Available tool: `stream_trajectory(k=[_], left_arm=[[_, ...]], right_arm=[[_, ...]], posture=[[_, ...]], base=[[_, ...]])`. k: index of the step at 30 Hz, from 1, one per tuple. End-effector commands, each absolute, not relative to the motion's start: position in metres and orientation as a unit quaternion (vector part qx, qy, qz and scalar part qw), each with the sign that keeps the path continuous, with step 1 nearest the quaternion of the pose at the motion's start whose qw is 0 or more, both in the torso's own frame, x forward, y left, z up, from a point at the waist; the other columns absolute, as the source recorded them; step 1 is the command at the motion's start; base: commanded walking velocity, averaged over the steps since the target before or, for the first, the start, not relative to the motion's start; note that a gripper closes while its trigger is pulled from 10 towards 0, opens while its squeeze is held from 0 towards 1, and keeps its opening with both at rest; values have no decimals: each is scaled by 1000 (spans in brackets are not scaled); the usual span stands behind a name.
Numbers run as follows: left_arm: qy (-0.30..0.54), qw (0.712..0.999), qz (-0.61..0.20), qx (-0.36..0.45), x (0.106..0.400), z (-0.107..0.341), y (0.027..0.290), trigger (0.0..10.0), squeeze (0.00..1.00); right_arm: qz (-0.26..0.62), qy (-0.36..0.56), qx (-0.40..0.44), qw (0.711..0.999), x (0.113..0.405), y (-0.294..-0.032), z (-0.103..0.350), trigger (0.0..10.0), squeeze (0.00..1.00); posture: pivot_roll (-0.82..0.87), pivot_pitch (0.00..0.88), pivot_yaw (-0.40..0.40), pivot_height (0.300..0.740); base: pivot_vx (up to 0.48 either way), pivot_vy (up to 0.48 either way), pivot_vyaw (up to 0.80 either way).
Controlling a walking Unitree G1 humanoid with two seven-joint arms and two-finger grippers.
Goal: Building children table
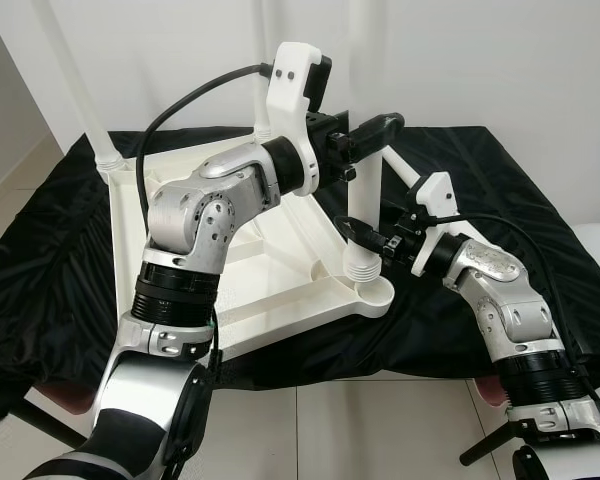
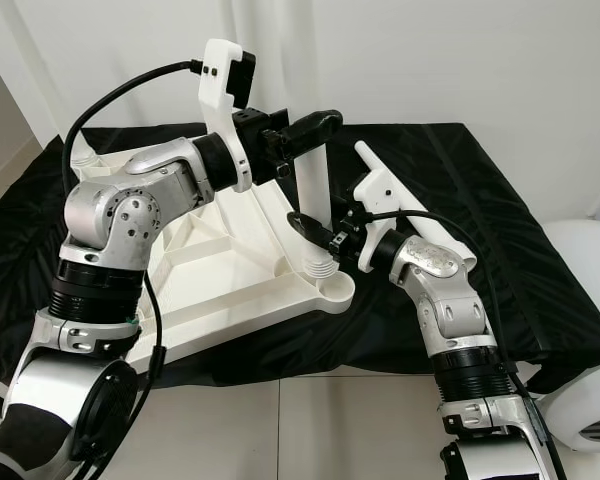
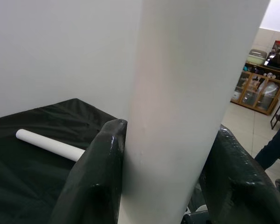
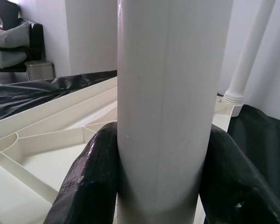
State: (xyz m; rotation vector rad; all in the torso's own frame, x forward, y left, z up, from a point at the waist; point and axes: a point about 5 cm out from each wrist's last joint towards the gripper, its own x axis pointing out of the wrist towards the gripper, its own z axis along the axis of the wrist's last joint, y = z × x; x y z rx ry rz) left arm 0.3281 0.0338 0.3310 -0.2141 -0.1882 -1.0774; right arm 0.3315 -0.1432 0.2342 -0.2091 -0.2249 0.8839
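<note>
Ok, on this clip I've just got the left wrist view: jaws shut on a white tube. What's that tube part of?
Observer: It is a table leg, standing upright at a corner socket of the upturned white tabletop. The left gripper holds it high up.
Operator: Is the right arm doing anything?
Observer: Yes. The right gripper has its jaws shut on the same leg, low down, just above its ribbed base.
Operator: Any other legs standing?
Observer: A second leg stands upright at the tabletop's far left corner.
</note>
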Motion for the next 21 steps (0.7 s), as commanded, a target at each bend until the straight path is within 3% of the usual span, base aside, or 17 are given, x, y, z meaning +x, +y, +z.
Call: stream_trajectory(k=[1, 3, 4, 5, 6, 7, 8, 9, 10, 19, 20, 21], left_arm=[[-88, 827, -545, -104, 324, 335, 26, 0, 0], [-87, 831, -540, -100, 325, 335, 26, 0, 0], [-87, 834, -536, -95, 325, 334, 27, 1176, 0], [-87, 834, -536, -95, 325, 334, 27, 1176, 0], [-87, 838, -531, -91, 326, 335, 27, 10000, 0], [-87, 838, -531, -91, 326, 335, 27, 10000, 0], [-88, 841, -526, -88, 327, 335, 27, 10000, 0], [-88, 841, -526, -88, 327, 335, 27, 10000, 0], [-91, 847, -517, -80, 329, 336, 28, 10000, 0], [-108, 882, -455, -57, 342, 337, 36, 10000, 0], [-110, 890, -437, -60, 346, 337, 40, 10000, 0], [-112, 896, -426, -63, 349, 338, 43, 10000, 0]], right_arm=[[427, -120, -95, 891, 332, -140, 239, 10000, 0], [425, -125, -91, 892, 333, -140, 240, 10000, 0], [424, -128, -89, 892, 333, -140, 241, 10000, 0], [424, -128, -89, 892, 333, -140, 241, 10000, 0], [422, -130, -86, 893, 334, -140, 242, 10000, 0], [422, -130, -86, 893, 334, -140, 242, 10000, 0], [419, -133, -84, 894, 334, -140, 243, 10000, 192], [419, -133, -84, 894, 334, -140, 243, 10000, 192], [411, -135, -79, 898, 336, -140, 244, 10000, 1000], [347, -140, -85, 924, 347, -139, 242, 10000, 969], [337, -135, -84, 928, 348, -137, 239, 10000, 0], [332, -132, -83, 930, 349, -135, 237, 10000, 0]], posture=[[-60, 44, 40, 740], [-60, 44, 39, 740], [-61, 44, 39, 740], [-61, 44, 39, 740], [-61, 44, 39, 740], [-61, 44, 39, 740], [-61, 43, 39, 740], [-61, 43, 39, 740], [-61, 40, 38, 740], [-60, 35, 33, 740], [-60, 33, 32, 740], [-60, 33, 32, 740]], base=[[0, 0, 0], [0, 0, 0], [0, 0, 0], [0, 0, 0], [0, 0, 0], [0, 0, 0], [0, 0, 0], [0, 0, 0], [0, 0, 0], [0, 0, 0], [0, 0, 0], [0, 0, 0]])
